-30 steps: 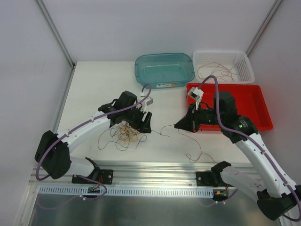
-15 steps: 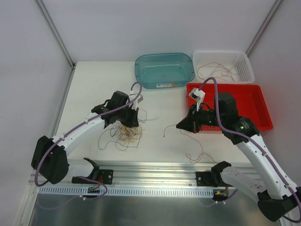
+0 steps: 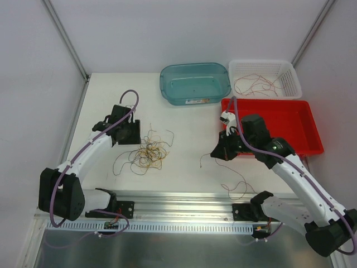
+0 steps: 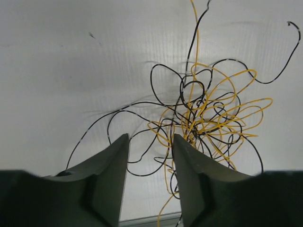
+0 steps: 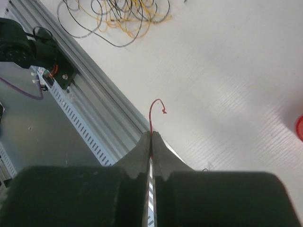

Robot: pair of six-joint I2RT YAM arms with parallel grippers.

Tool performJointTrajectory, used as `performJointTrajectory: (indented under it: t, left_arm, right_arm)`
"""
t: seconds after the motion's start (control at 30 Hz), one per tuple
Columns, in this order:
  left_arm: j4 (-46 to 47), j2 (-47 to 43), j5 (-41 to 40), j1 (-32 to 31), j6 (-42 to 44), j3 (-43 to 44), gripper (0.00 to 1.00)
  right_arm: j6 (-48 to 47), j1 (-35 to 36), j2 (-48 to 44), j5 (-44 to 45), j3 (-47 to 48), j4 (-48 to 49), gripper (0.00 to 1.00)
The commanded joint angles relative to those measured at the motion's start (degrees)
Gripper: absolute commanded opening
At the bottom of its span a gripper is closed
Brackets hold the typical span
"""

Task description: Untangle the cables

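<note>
A tangle of hair-fine yellow-orange and dark wires (image 3: 149,152) lies on the white table left of centre; it also shows in the left wrist view (image 4: 208,113) and at the top of the right wrist view (image 5: 113,14). My left gripper (image 3: 134,137) is open and empty, just left of the tangle; in its wrist view (image 4: 150,139) a few wire loops lie under the gap, untouched. My right gripper (image 3: 215,153) is shut on a red wire (image 5: 152,116). The wire's curled end pokes out past the tips, and the rest trails (image 3: 239,185) toward the front edge.
A teal bin (image 3: 195,82) stands at the back centre. A white basket (image 3: 290,84) at the back right holds red wires. A red tray (image 3: 290,125) lies behind my right arm. A metal rail (image 3: 178,204) runs along the table's front edge.
My left gripper has drawn back to the left off the tangle. The red wire has come free of the tangle and stays in my right gripper, which shifted slightly nearer.
</note>
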Motion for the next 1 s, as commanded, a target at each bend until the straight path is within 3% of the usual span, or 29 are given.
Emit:
performJointTrajectory:
  t: [0.0,0.1,0.13,0.23,0.43,0.57,0.73,0.9,0.97]
  left_arm:
    - [-0.8,-2.7,-3.7,0.1,-1.3,-0.8,0.51]
    - [0.1,-4.9,-4.3,0.1,-0.9,-2.0,0.69]
    - [0.7,-6.1,-4.5,0.0,-1.0,-3.2,0.80]
    - [1.9,-8.3,-5.7,0.0,-1.9,-4.7,0.92]
    - [2.5,-12.0,-11.7,0.1,-3.4,-4.8,0.98]
    - [2.9,-14.1,-13.0,0.1,-4.0,-5.6,0.99]
    - [3.1,-14.0,-11.6,0.1,-3.9,-5.4,0.99]
    - [3.0,-14.1,-10.3,0.1,-4.2,-5.6,0.99]
    - [3.0,-14.5,-9.3,0.1,-3.9,-5.6,0.99]
  right_arm:
    - [2.7,2.9,2.1,2.0,-0.2,3.2,0.01]
    - [3.6,4.9,6.4,3.8,3.7,6.8,0.01]
    - [3.7,5.2,9.5,4.0,5.7,8.5,0.01]
    - [3.5,6.5,14.7,5.1,15.5,11.0,0.01]
    - [3.1,8.5,25.3,7.2,37.2,19.0,0.01]
    - [3.8,9.4,26.0,9.6,40.6,26.1,0.01]
    - [4.7,9.6,22.9,9.9,32.2,26.2,0.01]
    - [7.4,9.9,19.0,13.9,9.3,25.9,0.02]
    - [8.9,10.0,18.8,13.6,4.3,26.8,0.01]
